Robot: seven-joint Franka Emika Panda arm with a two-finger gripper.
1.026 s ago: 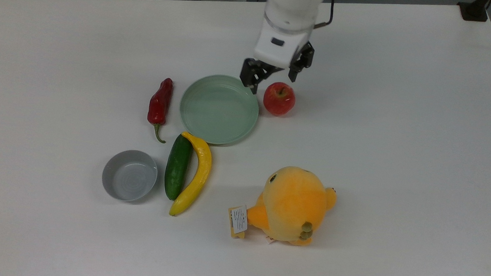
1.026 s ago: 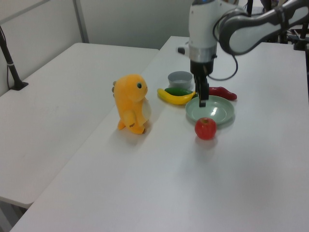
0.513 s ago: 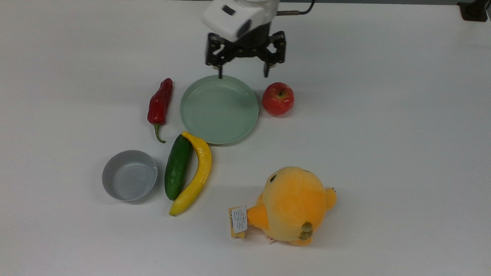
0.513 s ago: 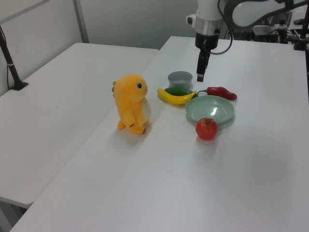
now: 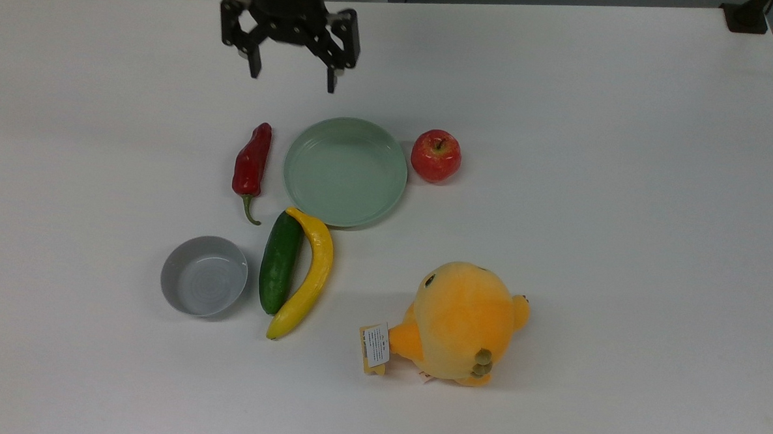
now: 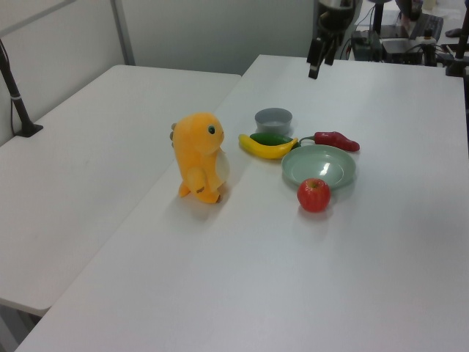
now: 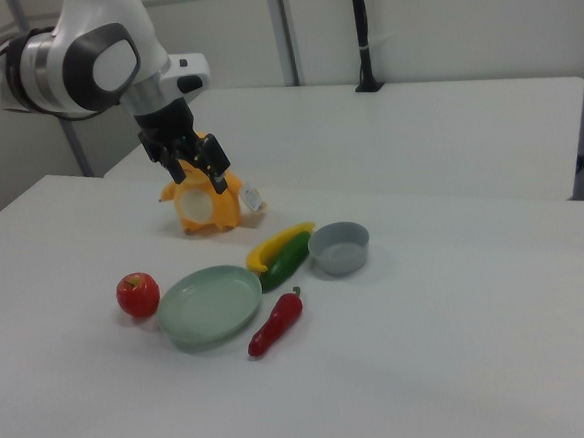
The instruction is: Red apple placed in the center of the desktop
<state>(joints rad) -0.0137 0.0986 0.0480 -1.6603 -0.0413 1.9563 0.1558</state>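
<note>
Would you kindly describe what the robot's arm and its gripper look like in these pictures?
The arm has glossy white rounded shells with dark grey joint bands. The two-finger gripper is black, with angular open-framed linkages and slim straight fingers. A white block sits at the wrist.

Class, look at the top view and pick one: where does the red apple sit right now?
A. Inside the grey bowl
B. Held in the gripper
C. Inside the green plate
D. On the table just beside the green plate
D: the red apple rests on the white table just off the green plate's rim, on the top view's right, while the open gripper hangs empty farther up the image.
</note>
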